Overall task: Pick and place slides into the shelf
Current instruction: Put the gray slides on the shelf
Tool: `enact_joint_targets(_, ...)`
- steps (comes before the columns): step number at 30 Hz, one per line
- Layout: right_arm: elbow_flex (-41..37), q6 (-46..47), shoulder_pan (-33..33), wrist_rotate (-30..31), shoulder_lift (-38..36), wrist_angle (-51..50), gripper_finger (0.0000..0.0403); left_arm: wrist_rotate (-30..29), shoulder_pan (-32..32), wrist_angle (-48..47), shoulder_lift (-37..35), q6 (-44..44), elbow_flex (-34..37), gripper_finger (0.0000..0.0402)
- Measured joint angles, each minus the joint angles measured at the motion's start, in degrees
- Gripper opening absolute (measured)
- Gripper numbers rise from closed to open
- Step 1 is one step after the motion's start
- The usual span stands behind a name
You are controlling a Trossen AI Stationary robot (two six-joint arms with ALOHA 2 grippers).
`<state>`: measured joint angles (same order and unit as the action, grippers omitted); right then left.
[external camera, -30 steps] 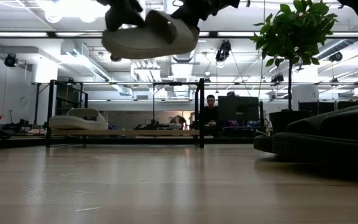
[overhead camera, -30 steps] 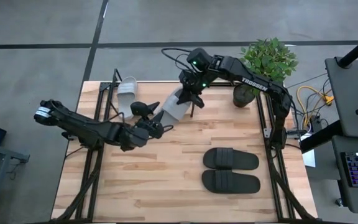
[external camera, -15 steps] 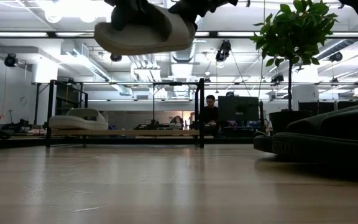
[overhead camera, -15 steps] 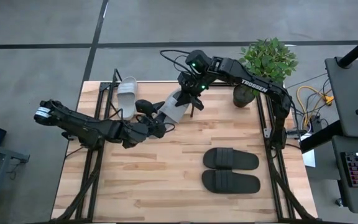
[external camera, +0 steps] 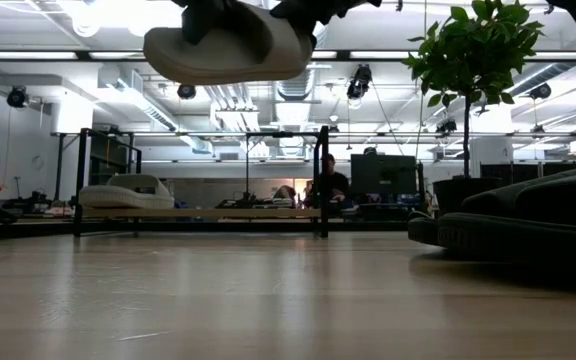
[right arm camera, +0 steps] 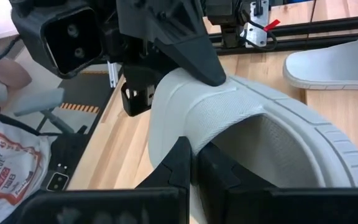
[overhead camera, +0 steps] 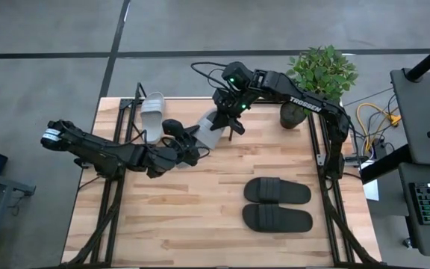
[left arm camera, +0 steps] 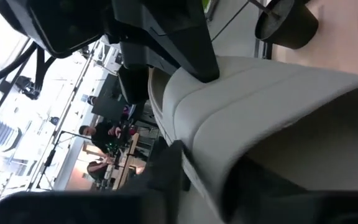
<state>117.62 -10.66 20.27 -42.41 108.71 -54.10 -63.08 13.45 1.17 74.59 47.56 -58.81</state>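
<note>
A light grey-white slide [overhead camera: 209,131] hangs in the air above the table's far middle, between my two grippers; it shows at the top of the low view [external camera: 228,50]. My left gripper [overhead camera: 192,140] is closing on its strap. My right gripper [overhead camera: 225,118] is shut on its strap. The second white slide [overhead camera: 152,110] lies with its sole on the shelf [overhead camera: 129,112] at the table's far left. The black pair [overhead camera: 278,191] lies sole down at the near right. My left gripper has the strap's edge between its fingers, one finger [right arm camera: 194,59] on the strap's outside and the other in the opening under it. It comes from the table's left. The slide is lifted clear of the table. My right gripper pinches the strap's edge [right arm camera: 207,127] between its two fingers, one finger [right arm camera: 180,163] on the strap's outside and one [right arm camera: 224,173] under it. It comes from the far right, slanting down. The slide is lifted clear and lies roughly level.
A potted plant [overhead camera: 316,75] stands at the table's far right. The shelf's board [external camera: 198,213] holds the other white slide [external camera: 118,190] at its left part, with room beside it. The black slides [external camera: 513,225] lie at the right. A person sits in the room behind.
The left gripper is closing on the white slide, which the right gripper still holds. It stays high above the table.
</note>
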Motion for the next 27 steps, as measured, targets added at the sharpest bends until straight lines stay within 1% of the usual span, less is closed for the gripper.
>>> enact_joint_targets(1, 0.0, 0.0, 0.0, 0.0, 0.0, -0.1, 0.0009, 0.09, 0.0, -0.05, 0.02, -0.37, -0.08, 0.0029)
enact_joint_targets(3, 0.0, 0.02, 0.0, -0.17, 0.0, -0.17, 0.0009, 0.6, -0.03, 0.09, 0.01, -0.43, -0.1, 0.0011)
enact_joint_targets(6, 0.0, -0.2, 0.02, -0.15, -0.02, -0.24, 0.0009, 1.04, -0.39, 0.11, 0.01, -0.45, -0.1, 0.0008)
enact_joint_targets(10, 0.0, -0.17, 0.06, 0.29, -0.02, -0.09, 0.0014, 0.21, -0.61, 0.1, 0.01, -0.41, -0.08, 0.0002)
enact_joint_targets(18, 0.1, -3.72, 0.49, 0.87, -0.13, 0.03, 0.0055, -3.09, -0.61, -0.06, -0.89, -0.49, 0.03, 0.0)
enact_joint_targets(20, 0.48, -3.05, 0.75, 3.12, -0.23, -0.08, 0.0065, -4.01, -0.65, -0.19, -1.27, -0.54, 0.1, 0.0)
enact_joint_targets(24, 2.02, -2.59, 1.22, 11.14, -0.39, -0.79, 0.0081, -9.33, -0.73, -0.19, -1.73, -0.51, 0.01, 0.0)
enact_joint_targets(27, 3.54, -2.82, 1.75, 13.74, -0.39, -1.36, 0.0089, -12.26, -0.72, -0.12, -2.61, -0.81, 0.31, 0.0)
